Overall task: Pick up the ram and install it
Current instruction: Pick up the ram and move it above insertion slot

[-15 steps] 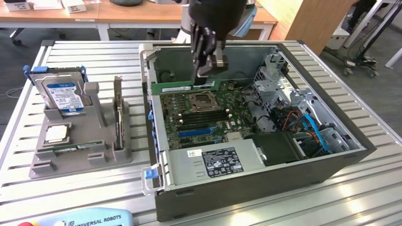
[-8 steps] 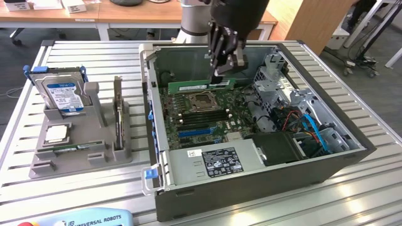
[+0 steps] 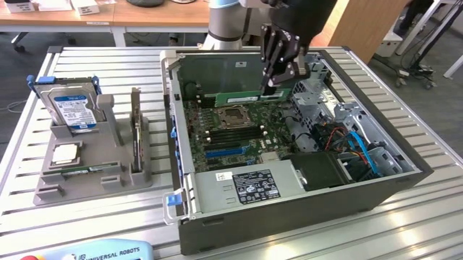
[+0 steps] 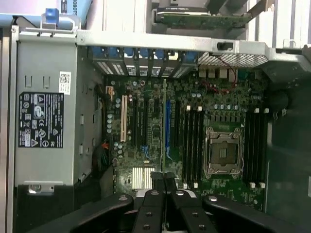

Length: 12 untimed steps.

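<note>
Ram [image 3: 239, 99], a narrow green stick, hangs level inside the open computer case [image 3: 304, 211], above the motherboard [image 3: 217, 138] and well clear of the case's back wall. The gripper [image 3: 274, 89] is clenched on one end of the ram from above. In the wrist view its black fingers [image 4: 155, 187] are pressed together over the board.

Under the stick sit the processor socket [image 3: 233, 117] and the rows of black memory slots [image 3: 235, 132]. On the exterior view's right of the socket are a metal drive cage [image 3: 318, 95] and blue and orange cables [image 3: 358, 146]. The grey power supply [image 3: 246, 187] with its black label fills the near part of the case.

Well apart, on the exterior view's left, a grey holder [image 3: 94, 179] carries a blue-labelled hard drive [image 3: 72, 108], a square silver processor chip [image 3: 65, 154], a second green stick [image 3: 87, 171] lying flat, and a thin card [image 3: 135, 127] standing on edge.

Everything rests on a table [image 3: 405, 227] of metal slats. Wooden desks [image 3: 145, 16] stand behind it, and a light blue pendant [image 3: 101, 252] lies at the near edge.
</note>
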Motion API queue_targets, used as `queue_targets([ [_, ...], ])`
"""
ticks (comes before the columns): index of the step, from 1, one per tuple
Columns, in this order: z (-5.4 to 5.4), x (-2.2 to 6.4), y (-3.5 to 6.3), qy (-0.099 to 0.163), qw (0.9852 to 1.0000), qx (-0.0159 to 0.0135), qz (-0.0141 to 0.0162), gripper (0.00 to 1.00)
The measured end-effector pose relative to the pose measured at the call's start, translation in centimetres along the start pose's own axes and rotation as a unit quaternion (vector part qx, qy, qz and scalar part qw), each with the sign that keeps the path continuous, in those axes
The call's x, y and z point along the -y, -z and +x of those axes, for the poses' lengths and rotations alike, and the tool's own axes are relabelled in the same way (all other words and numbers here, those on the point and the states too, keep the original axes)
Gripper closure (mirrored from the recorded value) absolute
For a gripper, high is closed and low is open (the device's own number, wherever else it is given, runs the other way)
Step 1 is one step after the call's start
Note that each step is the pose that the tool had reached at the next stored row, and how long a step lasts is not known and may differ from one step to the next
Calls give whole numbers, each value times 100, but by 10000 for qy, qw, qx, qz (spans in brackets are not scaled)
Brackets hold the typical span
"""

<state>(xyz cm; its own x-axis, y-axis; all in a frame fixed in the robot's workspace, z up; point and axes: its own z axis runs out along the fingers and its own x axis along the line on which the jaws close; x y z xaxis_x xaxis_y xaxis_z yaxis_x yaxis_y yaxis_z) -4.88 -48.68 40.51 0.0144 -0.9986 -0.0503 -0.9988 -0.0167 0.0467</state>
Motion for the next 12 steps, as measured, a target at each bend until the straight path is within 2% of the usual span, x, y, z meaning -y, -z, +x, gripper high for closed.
queue_targets([
  [1, 1, 22, 1, 1, 10000, -1, 0, 89],
  [6, -5, 26, 0, 0, 10000, 0, 0, 89],
  [12, -146, 30, -11, -3, 10000, 0, 0, 89],
])
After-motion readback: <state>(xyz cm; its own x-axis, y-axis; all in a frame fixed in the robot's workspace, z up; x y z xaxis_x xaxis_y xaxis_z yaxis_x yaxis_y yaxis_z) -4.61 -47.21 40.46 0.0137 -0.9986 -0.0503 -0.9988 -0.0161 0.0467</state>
